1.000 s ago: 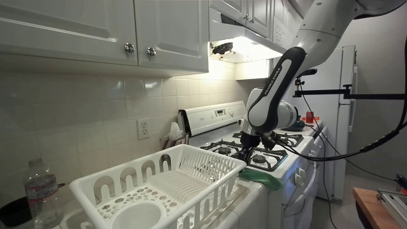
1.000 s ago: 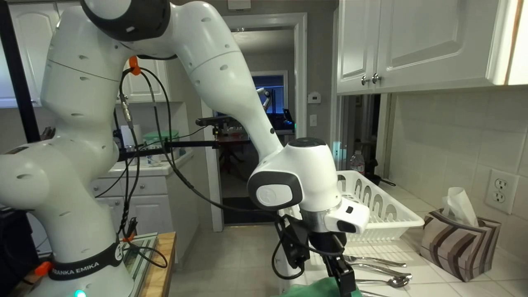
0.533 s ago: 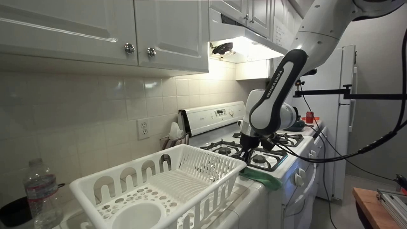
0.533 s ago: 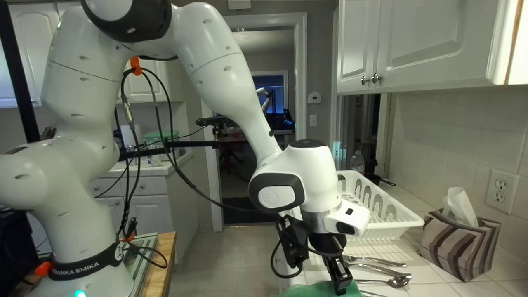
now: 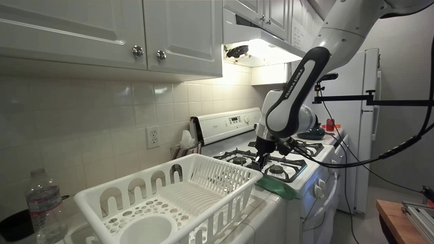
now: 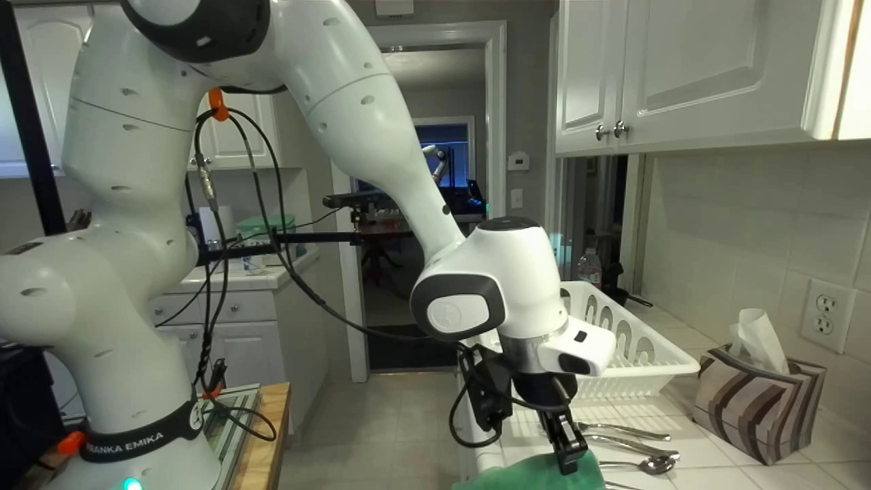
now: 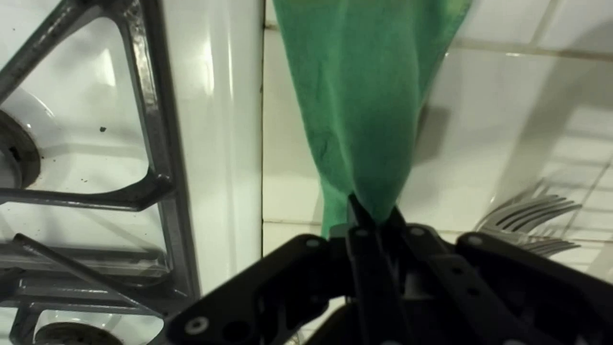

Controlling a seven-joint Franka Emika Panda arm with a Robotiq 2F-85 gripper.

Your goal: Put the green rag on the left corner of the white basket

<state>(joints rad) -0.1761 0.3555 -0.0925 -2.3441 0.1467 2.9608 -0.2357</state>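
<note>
End effector [image 7: 376,211] pinches the green rag [image 7: 368,96], jaws drawn together on a gathered fold, and slants a little off upright in both exterior views. From that pinch the cloth widens toward the top of the wrist view, over the tiled worktop [image 7: 479,105]; how much of it touches the tiles I cannot tell. In an exterior view the rag is outside the white basket [image 5: 220,204], just beside its end nearest the stove [image 7: 208,158], whose black grate [image 7: 160,120] runs near the cloth. On the rag's other side, forks [image 7: 536,215] and a spoon [image 6: 656,465] lie on the tiles. Next comes a striped tissue box [image 6: 755,405], standing near the basket, with an outlet [image 6: 827,316] above and behind it. Near the basket's opposite end a clear bottle [image 5: 44,206] stands upright. Farther off, a lit range hood [image 5: 244,34] hangs over the stove, and a red can [image 5: 330,125] stands before the white refrigerator [image 5: 354,132].
</note>
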